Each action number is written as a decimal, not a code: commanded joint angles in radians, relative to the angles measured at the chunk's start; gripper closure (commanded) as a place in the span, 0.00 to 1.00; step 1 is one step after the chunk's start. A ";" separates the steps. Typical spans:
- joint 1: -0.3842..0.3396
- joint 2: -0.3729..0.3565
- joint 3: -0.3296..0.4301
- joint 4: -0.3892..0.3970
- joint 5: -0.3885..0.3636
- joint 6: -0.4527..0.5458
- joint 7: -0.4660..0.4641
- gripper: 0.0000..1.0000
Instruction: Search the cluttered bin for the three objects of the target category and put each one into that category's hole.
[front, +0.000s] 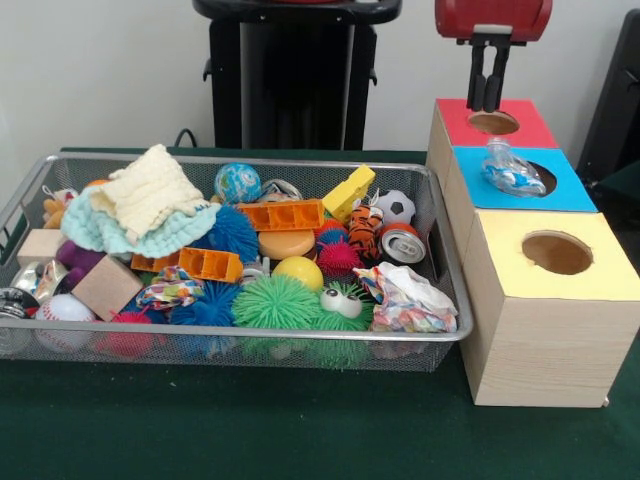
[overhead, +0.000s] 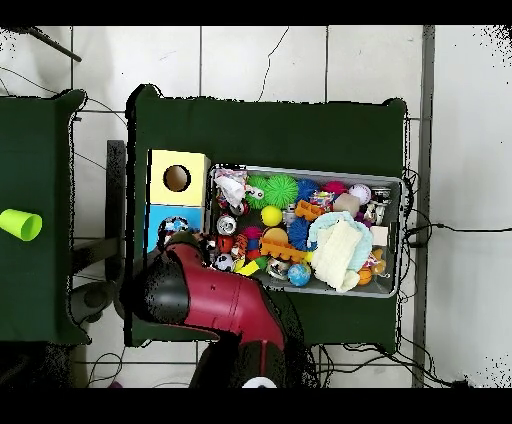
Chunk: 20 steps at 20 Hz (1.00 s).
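1. My pincer (front: 489, 88) hung just above the round hole of the red-topped box (front: 525, 124), its two dark fingers close together and gripping nothing.
2. A clear, crinkled plastic bottle (front: 508, 170) with blue print lay tilted across the hole of the blue-topped box (front: 570, 186), resting on the rim.
3. The yellow-topped box (front: 540, 310) had pale wood-grain sides and an open round hole.
4. The wire mesh bin (front: 445, 250) sat beside the boxes on the green worktop (front: 300, 430), heaped with clutter.
5. Inside it I saw a knitted cream cloth (front: 145, 190), a spiky green ball (front: 275, 300), orange plastic blocks (front: 282, 214), a dented can (front: 402, 243) and a plain wooden cube (front: 105, 287).
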 joint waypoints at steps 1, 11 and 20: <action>-0.040 0.031 0.056 -0.040 -0.033 0.063 0.115 1.00; -0.039 0.020 0.046 -0.064 -0.029 0.110 0.119 1.00; -0.032 0.021 0.040 -0.070 -0.030 0.120 0.125 1.00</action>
